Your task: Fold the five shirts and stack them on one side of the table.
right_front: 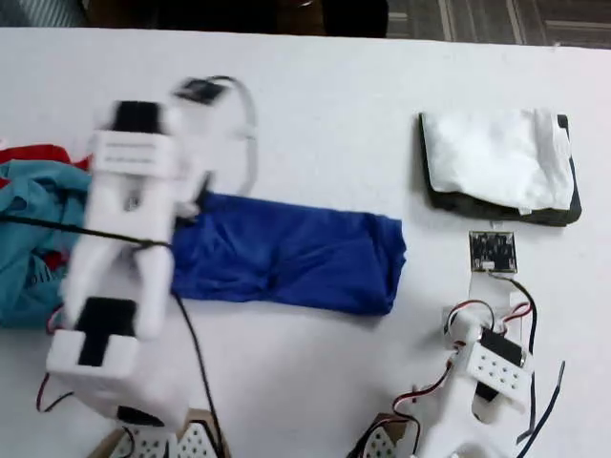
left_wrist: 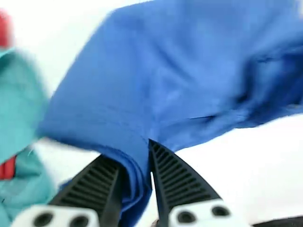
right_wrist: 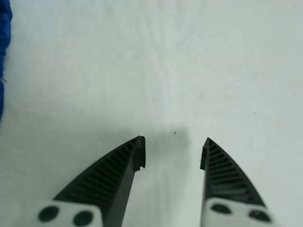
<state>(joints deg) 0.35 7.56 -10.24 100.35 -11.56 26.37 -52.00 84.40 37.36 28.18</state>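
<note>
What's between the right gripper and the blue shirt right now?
Just bare table: in the right wrist view, nothing lies between the open right gripper and the blue shirt.

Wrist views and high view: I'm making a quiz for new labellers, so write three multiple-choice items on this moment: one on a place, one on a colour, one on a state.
1. The white shirt lies:
A. on the black shirt
B. in a gripper
C. on the floor

2. The shirt in the left gripper is:
A. red
B. blue
C. white

3. The right gripper is:
A. open
B. shut on cloth
C. shut on nothing

Answers:
1. A, as the white shirt sits folded on top of the black one at the table's right.
2. B, as the blue shirt runs between its fingers.
3. A, as bare table shows in the gap between its fingers.
</note>
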